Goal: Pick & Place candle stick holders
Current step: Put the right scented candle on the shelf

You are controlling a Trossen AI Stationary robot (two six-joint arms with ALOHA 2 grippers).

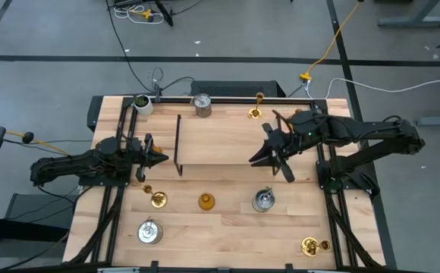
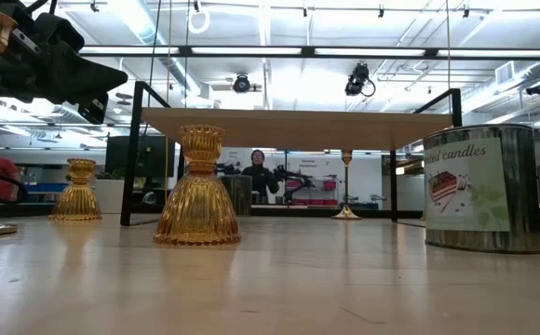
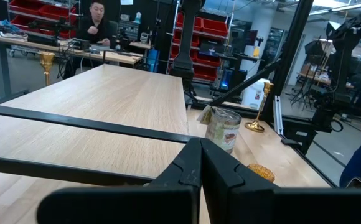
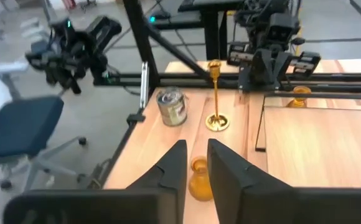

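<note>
Candle stick holders stand about the table: a silver tin (image 1: 202,105) and a gold one (image 1: 256,112) at the far edge, and a gold one (image 1: 158,199), an amber one (image 1: 206,201) and a silver tin (image 1: 262,200) in a nearer row. Another tin (image 1: 149,231) and another gold one (image 1: 311,245) stand by the near edge. My right gripper (image 1: 259,157) hangs above the front right corner of the rack, slightly open and holding nothing. In its wrist view the amber holder (image 4: 196,179) shows below the gap between its fingers (image 4: 196,155). My left gripper (image 1: 161,158) waits shut at the rack's left side (image 3: 199,149).
A wooden rack with black wire sides (image 1: 205,140) stands mid-table between the arms. A whitish cup (image 1: 143,104) sits at the far left corner. In the low view the amber holder (image 2: 198,191) and a labelled tin (image 2: 482,186) stand in front of the rack (image 2: 298,126). A person sits in the room beyond.
</note>
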